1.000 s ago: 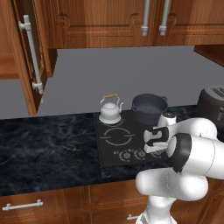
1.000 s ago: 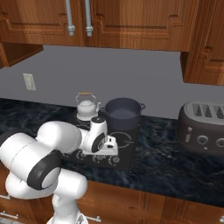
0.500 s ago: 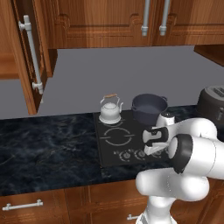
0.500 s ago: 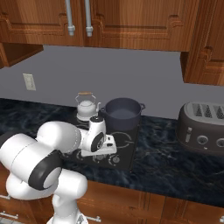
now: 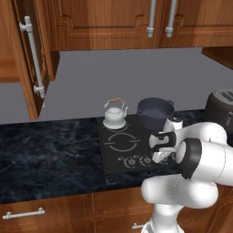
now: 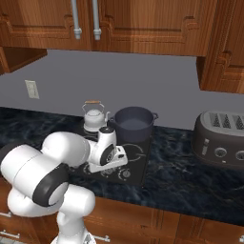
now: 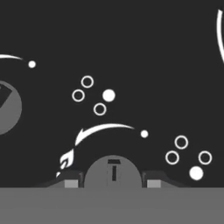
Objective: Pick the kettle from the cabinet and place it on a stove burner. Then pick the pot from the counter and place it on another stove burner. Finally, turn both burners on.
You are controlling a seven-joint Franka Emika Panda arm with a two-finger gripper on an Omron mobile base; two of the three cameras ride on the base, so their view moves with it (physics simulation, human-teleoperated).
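Note:
The silver kettle (image 5: 113, 116) (image 6: 94, 116) stands upright on the back left burner of the black cooktop (image 5: 119, 144) (image 6: 138, 167). Beside it, the dark grey pot (image 5: 155, 113) (image 6: 133, 125) sits on the back right burner. My gripper (image 5: 159, 157) (image 7: 112, 179) points down at the row of knobs along the cooktop's front edge. In the hand view a round grey knob (image 7: 113, 171) sits between my two fingertips (image 7: 72, 179), which are shut on it. Another knob (image 7: 8, 107) shows at the left of that view. The cabinet door (image 5: 28, 59) hangs open at upper left.
A dark toaster (image 5: 222, 107) (image 6: 222, 138) stands on the black marble counter (image 5: 50, 154) (image 6: 190, 181) right of the stove. Closed upper cupboards (image 5: 136, 22) hang above. A wall outlet (image 6: 32, 89) is at the left. A drawer handle (image 5: 22, 214) lies below the counter.

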